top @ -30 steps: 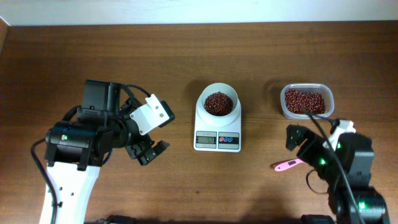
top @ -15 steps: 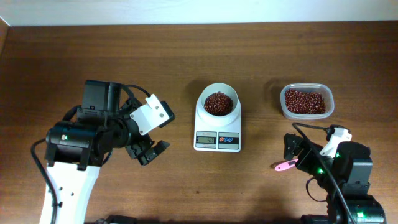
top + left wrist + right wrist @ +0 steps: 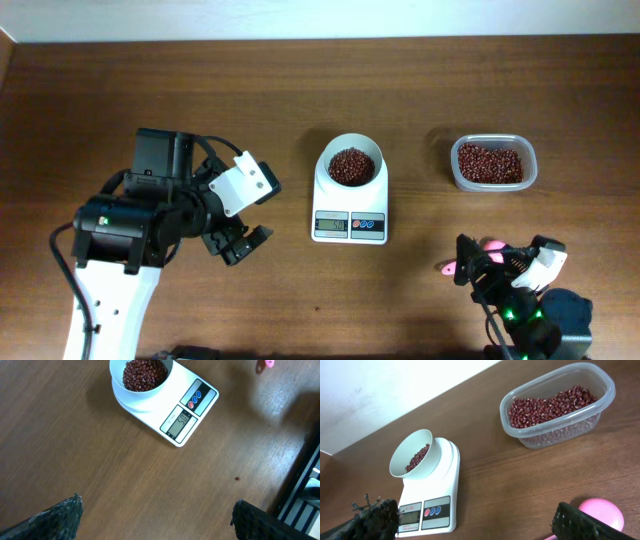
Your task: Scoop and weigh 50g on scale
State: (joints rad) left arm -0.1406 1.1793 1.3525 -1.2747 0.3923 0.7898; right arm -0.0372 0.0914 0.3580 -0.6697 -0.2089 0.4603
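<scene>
Overhead: scale [image 3: 348, 205] at table centre, beans [image 3: 352, 166] heaped in its bowl; left gripper [image 3: 240, 240] spread wide, empty, well apart on scale's left; right gripper [image 3: 478, 268] equally wide, empty, front right, over pink spoon [image 3: 449, 267].
Left wrist: scale ahead, beyond fingers [image 3: 55, 517].
Right wrist: scale ahead-left, tub [image 3: 560, 405] ahead-right.
</scene>
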